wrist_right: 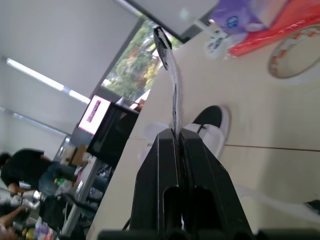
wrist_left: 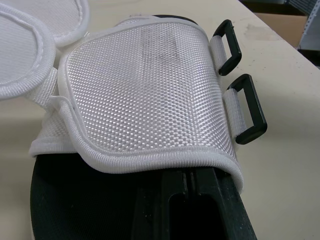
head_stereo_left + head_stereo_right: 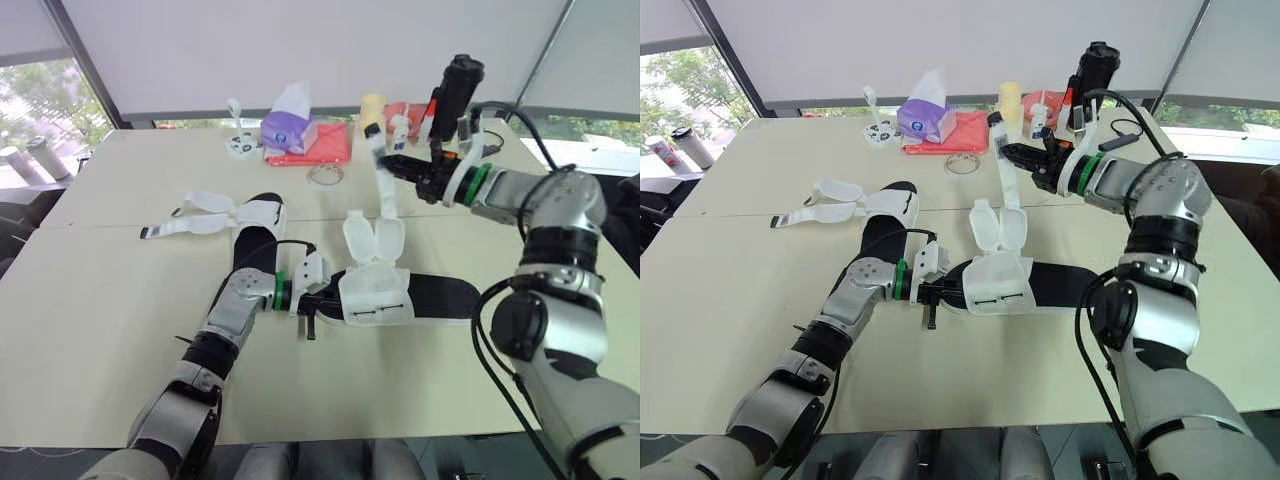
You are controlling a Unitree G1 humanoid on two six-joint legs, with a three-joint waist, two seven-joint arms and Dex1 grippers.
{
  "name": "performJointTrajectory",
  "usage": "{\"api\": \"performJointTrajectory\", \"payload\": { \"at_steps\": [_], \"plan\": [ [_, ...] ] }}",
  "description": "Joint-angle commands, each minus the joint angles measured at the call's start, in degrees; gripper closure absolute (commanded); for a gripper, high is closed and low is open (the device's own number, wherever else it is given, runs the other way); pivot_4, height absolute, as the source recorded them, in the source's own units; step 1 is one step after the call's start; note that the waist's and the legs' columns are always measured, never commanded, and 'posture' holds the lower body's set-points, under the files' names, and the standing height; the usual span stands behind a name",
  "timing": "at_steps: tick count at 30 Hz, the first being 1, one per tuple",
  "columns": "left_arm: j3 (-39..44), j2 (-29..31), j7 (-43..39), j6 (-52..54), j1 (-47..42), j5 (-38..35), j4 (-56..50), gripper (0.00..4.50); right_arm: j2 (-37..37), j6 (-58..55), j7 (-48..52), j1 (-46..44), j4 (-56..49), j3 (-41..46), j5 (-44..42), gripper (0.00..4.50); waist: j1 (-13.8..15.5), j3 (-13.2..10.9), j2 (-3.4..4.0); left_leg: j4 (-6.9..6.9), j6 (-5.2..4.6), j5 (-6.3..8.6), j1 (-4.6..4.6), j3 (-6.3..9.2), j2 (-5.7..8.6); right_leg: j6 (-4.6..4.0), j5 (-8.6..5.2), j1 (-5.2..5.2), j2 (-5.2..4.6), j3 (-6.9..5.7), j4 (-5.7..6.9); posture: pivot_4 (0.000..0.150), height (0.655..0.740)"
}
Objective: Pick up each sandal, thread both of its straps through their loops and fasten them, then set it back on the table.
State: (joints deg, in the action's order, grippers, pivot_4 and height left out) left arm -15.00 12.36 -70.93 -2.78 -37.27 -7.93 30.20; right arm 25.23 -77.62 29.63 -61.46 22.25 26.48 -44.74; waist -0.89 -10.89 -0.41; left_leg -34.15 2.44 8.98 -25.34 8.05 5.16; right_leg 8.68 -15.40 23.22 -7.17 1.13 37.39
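On the table (image 3: 110, 300), the second sandal (image 3: 255, 222) lies to the left and farther off, with its white straps spread open. Right of it and nearer, the left gripper (image 3: 311, 306) is against the left end of the near sandal (image 3: 440, 296). Its fingers (image 2: 200, 205) are drawn together, tips tucked under the white mesh flap; I cannot tell whether they pinch anything. Two black loops (image 2: 250, 110) hang empty beside that flap. One strap (image 3: 1006, 190) rises from this sandal, up and away. At the far right, the right gripper (image 3: 1016, 156) holds it aloft, fingers (image 1: 165, 165) clamped on it.
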Motion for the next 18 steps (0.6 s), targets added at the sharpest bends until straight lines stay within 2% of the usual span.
{"api": "performJointTrajectory", "payload": {
  "at_steps": [1, 2, 5, 8, 11, 12, 15, 18],
  "plan": [
    [-0.97, -0.08, -0.11, 0.23, 0.23, 0.59, -0.42, 4.5, 1.4, -1.09, 3.02, 1.57, -12.84, -1.13, -5.18, 4.46, -0.14, 0.0, 0.0, 0.0, 0.0, 0.0, 0.0, -0.01, -0.01, 0.0, 0.0, 0.01, 0.0, 0.01, 0.01, 0.15, 0.7296],
    [-0.96, -0.05, -0.14, 0.25, 0.24, 0.56, -0.43, 4.5, 2.62, 0.67, 5.34, 4.24, -18.96, -3.15, -5.7, 4.46, -0.2, 0.0, 0.0, 0.0, 0.0, 0.0, 0.0, -0.01, -0.01, 0.0, 0.0, 0.01, 0.0, 0.01, 0.01, 0.15, 0.7296],
    [-0.97, 0.02, -0.4, 0.24, 0.28, 0.48, -0.3, 4.5, 9.91, 11.49, 17.71, 20.29, -46.93, -9.83, -6.13, 4.46, 0.45, 0.01, -0.03, 0.01, 0.0, 0.01, -0.1, 0.13, -0.02, 0.04, -0.03, 0.0, 0.0, -0.12, -0.07, 0.15, 0.7296],
    [-0.97, 0.03, -0.59, 0.33, 0.25, 0.41, -0.12, 4.5, 15.41, 21.47, 22.5, 30.54, -57.64, -14.57, -0.61, 4.46, -0.19, 0.02, -0.01, 0.01, -0.09, 0.08, -0.09, 0.01, 0.04, 0.15, -0.09, -0.05, -0.05, -0.05, -0.15, 0.15, 0.7296],
    [-0.94, 0.05, -0.85, 0.35, 0.11, 0.42, 0.22, 4.5, 21.26, 32.73, 26.66, 39.73, -62.54, -20.25, 8.12, 4.46, -0.13, 0.03, -0.04, -0.04, -0.08, 0.07, 0.01, -0.05, 0.02, 0.16, -0.08, -0.15, -0.05, -0.07, -0.18, 0.15, 0.7296],
    [-0.93, 0.09, -1.06, 0.39, -0.01, 0.4, 0.39, 4.5, 23.79, 39.71, 28.4, 42.99, -62.68, -23.11, 13.78, 4.46, -0.22, 0.02, -0.04, -0.05, -0.07, 0.07, 0.04, -0.06, -0.01, 0.16, -0.09, -0.18, -0.03, -0.09, -0.19, 0.15, 0.7296],
    [-0.85, 0.18, -1.36, 0.33, -0.46, 0.41, 1.03, 4.5, 29.06, 57.97, 33.12, 49.66, -59.91, -28.44, 26.46, 4.46, -0.04, 0.02, -0.05, -0.1, -0.05, 0.07, 0.11, -0.1, -0.04, 0.15, -0.08, -0.26, -0.02, -0.08, -0.21, 0.15, 0.7296],
    [-0.66, 0.08, -1.4, 0.04, -1.16, 0.55, 1.94, 4.5, 30.55, 72.23, 35.08, 51.18, -54.18, -30.77, 33.61, 4.46, -0.07, 0.02, -0.05, -0.1, -0.05, 0.07, 0.16, -0.1, -0.06, 0.13, -0.07, -0.37, -0.02, -0.08, -0.32, 0.15, 0.7296]
  ]
}}
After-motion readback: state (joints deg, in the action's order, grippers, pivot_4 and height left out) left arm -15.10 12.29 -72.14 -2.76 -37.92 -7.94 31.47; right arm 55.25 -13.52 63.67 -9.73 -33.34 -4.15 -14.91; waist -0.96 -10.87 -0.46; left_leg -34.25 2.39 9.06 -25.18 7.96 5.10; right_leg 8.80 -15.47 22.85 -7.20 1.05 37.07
